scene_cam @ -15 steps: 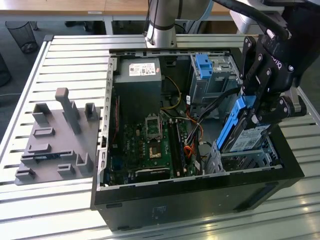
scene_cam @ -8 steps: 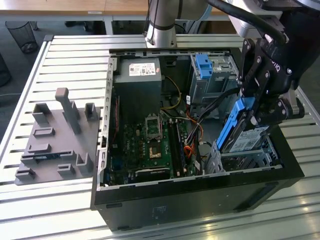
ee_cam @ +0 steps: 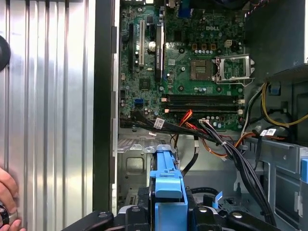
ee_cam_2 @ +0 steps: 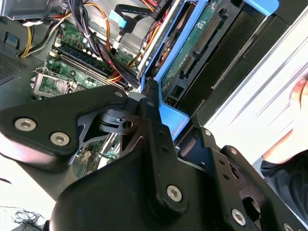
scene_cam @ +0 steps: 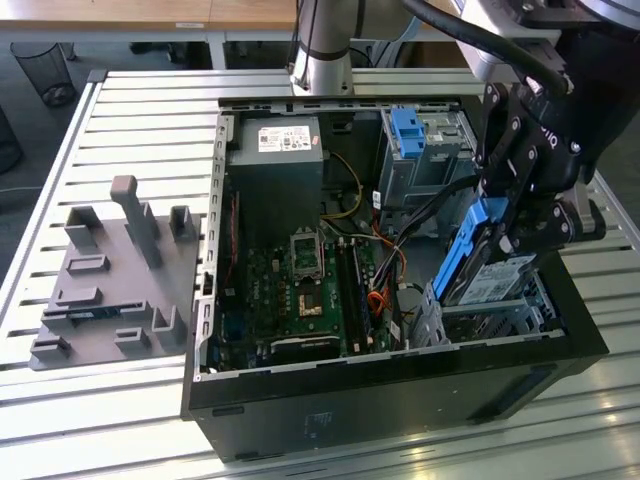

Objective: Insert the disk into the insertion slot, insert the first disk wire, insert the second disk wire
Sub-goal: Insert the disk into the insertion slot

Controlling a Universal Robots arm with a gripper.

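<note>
My gripper [scene_cam: 503, 222] is shut on the disk [scene_cam: 497, 278], a labelled drive in a bright blue carrier. The disk hangs tilted, its lower end dipping into the insertion slot [scene_cam: 490, 322], a low silver perforated cage at the case's corner on the exterior view's right. In the second wrist view the black fingers [ee_cam_2: 147, 113] clamp the blue carrier, and the disk [ee_cam_2: 192, 53] shows its green circuit side. In the first wrist view the carrier [ee_cam: 167, 185] stands over the cage [ee_cam: 137, 161]. Loose black, orange and red disk wires [ee_cam: 211, 139] lie beside the cage.
The open case holds a motherboard [scene_cam: 300, 285], a power supply [scene_cam: 275, 160] and a taller grey bay with a blue latch [scene_cam: 410, 135]. A grey fixture plate [scene_cam: 110, 280] lies on the slatted table at the exterior view's left. A person's hand [ee_cam: 6, 202] rests outside the case.
</note>
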